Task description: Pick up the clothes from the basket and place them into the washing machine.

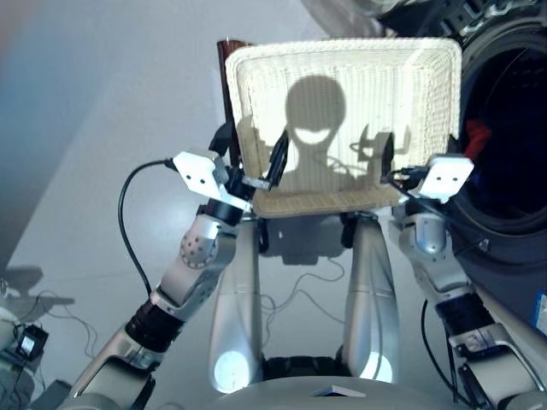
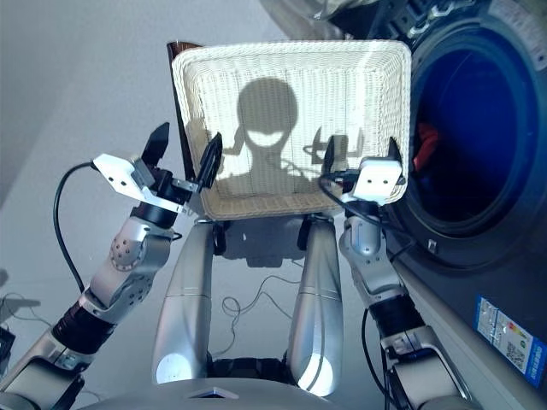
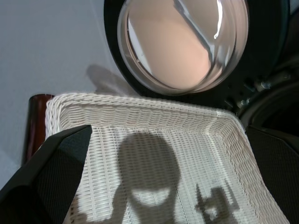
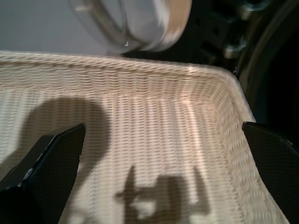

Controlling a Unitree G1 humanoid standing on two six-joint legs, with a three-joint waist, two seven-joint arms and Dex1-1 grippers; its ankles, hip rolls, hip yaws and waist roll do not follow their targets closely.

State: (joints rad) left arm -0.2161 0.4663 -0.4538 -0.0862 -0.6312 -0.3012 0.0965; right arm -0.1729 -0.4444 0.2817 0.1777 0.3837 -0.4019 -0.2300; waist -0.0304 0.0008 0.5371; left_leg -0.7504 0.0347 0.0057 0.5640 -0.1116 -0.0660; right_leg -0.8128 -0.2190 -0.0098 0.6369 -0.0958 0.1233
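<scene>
The cream wicker basket [image 2: 291,49] stands in front of me with no clothes showing in it, only shadows on its weave. My left gripper [image 2: 184,152] is open at the basket's near left corner. My right gripper [image 2: 363,152] is open over the near right rim, with nothing between its fingers [image 4: 51,163]. At the right the washing machine [image 2: 513,213] has its porthole open, and a coral-red garment [image 2: 425,141] lies inside the dark drum. Its glass door [image 3: 182,42] shows beyond the basket in the left wrist view. The black and navy clothes are hidden.
The basket rests on a dark brown stand [image 2: 175,77]. A black cable [image 2: 60,205] loops from my left wrist, and thin wires [image 2: 256,295] trail on the grey floor. The machine's front panel [image 2: 479,299] runs close along my right arm.
</scene>
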